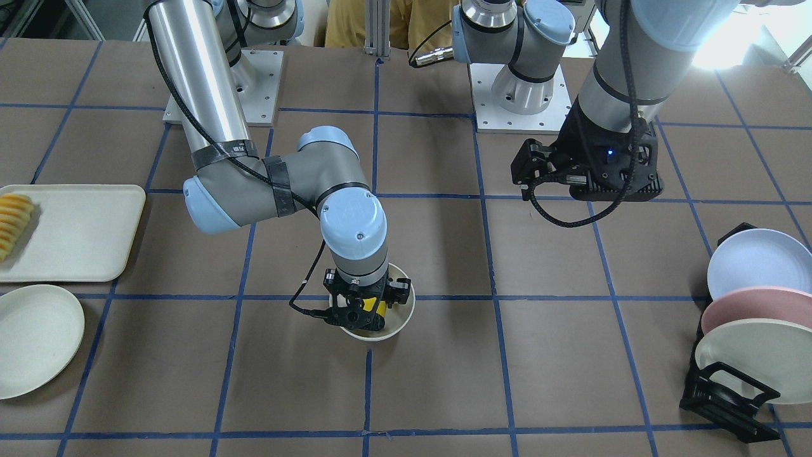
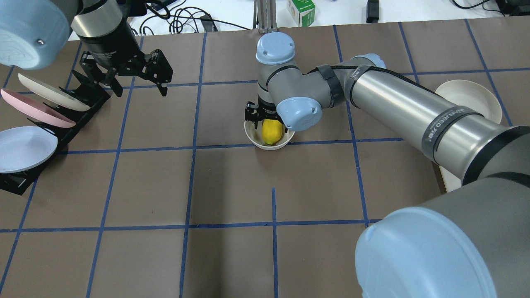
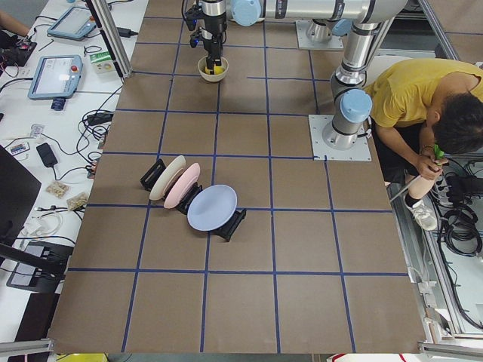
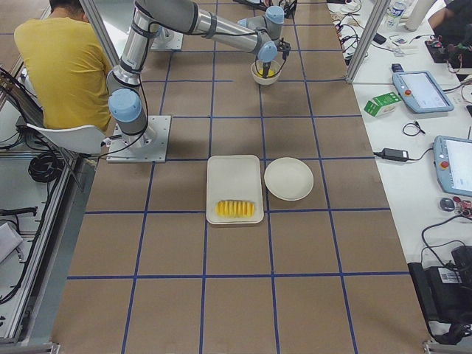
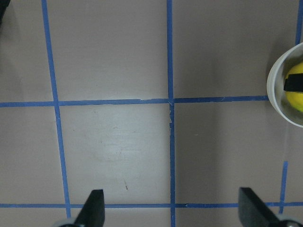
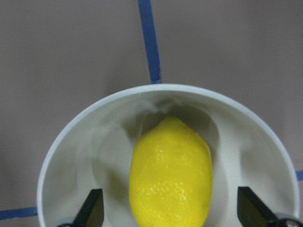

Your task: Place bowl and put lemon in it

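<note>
The off-white bowl (image 1: 404,312) stands on the brown table near its middle, on a blue tape line. The yellow lemon (image 2: 271,131) lies inside it. My right gripper (image 2: 268,124) points straight down into the bowl. In the right wrist view the lemon (image 6: 170,176) lies in the bowl (image 6: 71,156) between the spread fingers (image 6: 93,208), with a gap on each side, so the gripper (image 6: 173,215) is open. My left gripper (image 2: 138,85) hangs open and empty above bare table, far from the bowl. Its wrist view shows the bowl (image 5: 277,97) at the right edge.
A black rack (image 1: 729,397) holds blue, pink and cream plates at the table end on my left. A cream tray (image 1: 76,235) with a ridged bread roll and a flat cream plate (image 1: 35,339) lie at my right end. A person in yellow (image 3: 411,98) is behind the arm bases.
</note>
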`<state>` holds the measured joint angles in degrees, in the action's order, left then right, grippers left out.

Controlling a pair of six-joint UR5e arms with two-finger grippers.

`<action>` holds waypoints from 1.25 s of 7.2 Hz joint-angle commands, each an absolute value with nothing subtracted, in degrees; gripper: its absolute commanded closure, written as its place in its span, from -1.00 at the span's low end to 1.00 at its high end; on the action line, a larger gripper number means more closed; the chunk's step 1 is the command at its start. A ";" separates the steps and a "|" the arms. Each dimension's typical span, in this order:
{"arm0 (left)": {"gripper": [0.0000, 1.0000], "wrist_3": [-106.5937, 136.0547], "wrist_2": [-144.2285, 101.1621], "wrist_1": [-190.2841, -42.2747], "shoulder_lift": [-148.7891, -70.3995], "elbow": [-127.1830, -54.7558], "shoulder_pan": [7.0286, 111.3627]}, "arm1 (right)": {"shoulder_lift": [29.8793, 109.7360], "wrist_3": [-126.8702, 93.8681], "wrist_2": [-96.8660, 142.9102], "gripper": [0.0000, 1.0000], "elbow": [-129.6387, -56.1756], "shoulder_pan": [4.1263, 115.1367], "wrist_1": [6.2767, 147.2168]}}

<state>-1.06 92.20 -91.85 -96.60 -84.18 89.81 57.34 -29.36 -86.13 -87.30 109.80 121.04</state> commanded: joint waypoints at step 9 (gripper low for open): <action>-1.00 -1.05 92.46 -91.85 -96.59 -84.20 89.82 | 91.03 -6.76 -88.06 -1.00 -94.80 90.79 87.27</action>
<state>-1.05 92.42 -91.84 -96.63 -84.19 89.81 87.72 -7.05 -87.59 -91.42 91.40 87.20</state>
